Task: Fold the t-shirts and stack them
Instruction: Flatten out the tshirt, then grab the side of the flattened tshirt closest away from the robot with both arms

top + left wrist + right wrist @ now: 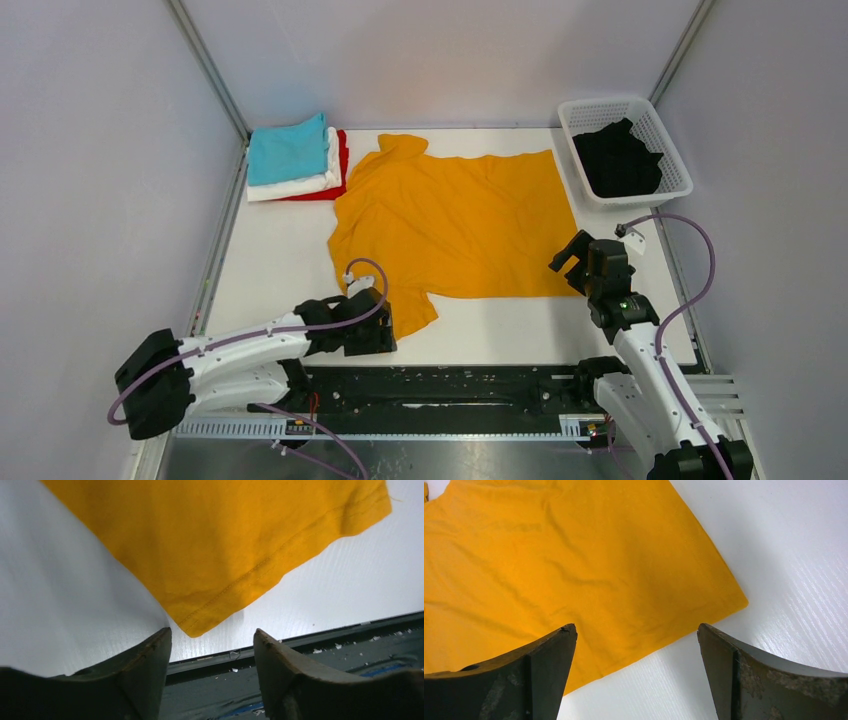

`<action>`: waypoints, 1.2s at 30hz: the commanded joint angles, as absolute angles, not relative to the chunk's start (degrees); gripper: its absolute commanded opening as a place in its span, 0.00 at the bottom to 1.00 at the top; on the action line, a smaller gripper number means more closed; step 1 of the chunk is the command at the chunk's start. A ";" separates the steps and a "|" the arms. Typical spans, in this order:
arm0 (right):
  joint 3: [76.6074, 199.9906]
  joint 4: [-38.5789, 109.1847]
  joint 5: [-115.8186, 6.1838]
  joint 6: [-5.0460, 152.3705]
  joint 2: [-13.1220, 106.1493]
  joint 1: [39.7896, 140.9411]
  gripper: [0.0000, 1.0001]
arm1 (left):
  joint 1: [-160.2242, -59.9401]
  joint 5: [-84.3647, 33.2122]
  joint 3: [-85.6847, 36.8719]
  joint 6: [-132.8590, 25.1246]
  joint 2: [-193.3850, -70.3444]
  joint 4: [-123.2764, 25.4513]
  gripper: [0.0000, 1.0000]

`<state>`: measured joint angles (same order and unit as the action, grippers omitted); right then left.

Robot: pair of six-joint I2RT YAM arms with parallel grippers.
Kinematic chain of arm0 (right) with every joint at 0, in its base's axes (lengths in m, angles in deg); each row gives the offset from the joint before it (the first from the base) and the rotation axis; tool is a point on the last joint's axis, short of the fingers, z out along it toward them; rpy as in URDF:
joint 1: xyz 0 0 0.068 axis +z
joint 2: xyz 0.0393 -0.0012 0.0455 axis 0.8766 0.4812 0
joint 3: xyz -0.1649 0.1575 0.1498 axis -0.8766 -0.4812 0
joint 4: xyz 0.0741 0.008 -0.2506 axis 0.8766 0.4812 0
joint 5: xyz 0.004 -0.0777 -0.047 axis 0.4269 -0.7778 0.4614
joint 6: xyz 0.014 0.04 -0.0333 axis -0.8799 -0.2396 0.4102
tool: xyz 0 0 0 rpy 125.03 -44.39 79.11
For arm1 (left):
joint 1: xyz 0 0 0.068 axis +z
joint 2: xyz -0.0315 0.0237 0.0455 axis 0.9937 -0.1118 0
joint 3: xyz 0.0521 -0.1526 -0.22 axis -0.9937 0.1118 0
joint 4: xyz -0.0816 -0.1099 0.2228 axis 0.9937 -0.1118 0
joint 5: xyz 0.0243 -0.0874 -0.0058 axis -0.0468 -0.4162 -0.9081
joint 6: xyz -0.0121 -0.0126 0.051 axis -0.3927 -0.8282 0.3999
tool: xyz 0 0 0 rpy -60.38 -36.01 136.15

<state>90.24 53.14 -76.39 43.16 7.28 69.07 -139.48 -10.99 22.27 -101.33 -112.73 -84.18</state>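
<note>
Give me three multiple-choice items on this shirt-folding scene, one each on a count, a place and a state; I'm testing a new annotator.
1. How many t-shirts make up the folded stack?
A) two
B) three
C) four

2. Where is the black t-shirt?
A) on top of the stack
B) in the white basket
C) beneath the stack

3. The left tool, at a corner of the orange t-shirt, is:
A) open, holding nothing
B) shut on the cloth
C) shut on nothing

Answers:
1 B: teal, white and red layers show at the stack's edge.
2 B: it lies bunched inside the basket at the table's far right.
3 A: the jaws stand apart, and the cloth's corner lies free ahead of them.
</note>
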 commanded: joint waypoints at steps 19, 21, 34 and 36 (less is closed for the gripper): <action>93.84 59.07 -81.18 43.16 14.15 65.03 0.99 | -145.00 -2.68 14.54 -105.34 -136.34 -90.18 0.00; 95.07 61.36 -79.44 43.25 17.93 62.01 0.99 | -145.01 -3.00 15.56 -104.94 -134.90 -90.24 0.00; 93.83 57.91 -71.54 42.26 31.73 55.35 0.84 | -144.95 -3.20 19.52 -104.16 -121.96 -91.15 0.00; 93.47 56.74 -70.74 42.02 33.22 55.26 0.79 | -144.93 -2.88 19.68 -104.33 -120.53 -91.55 0.00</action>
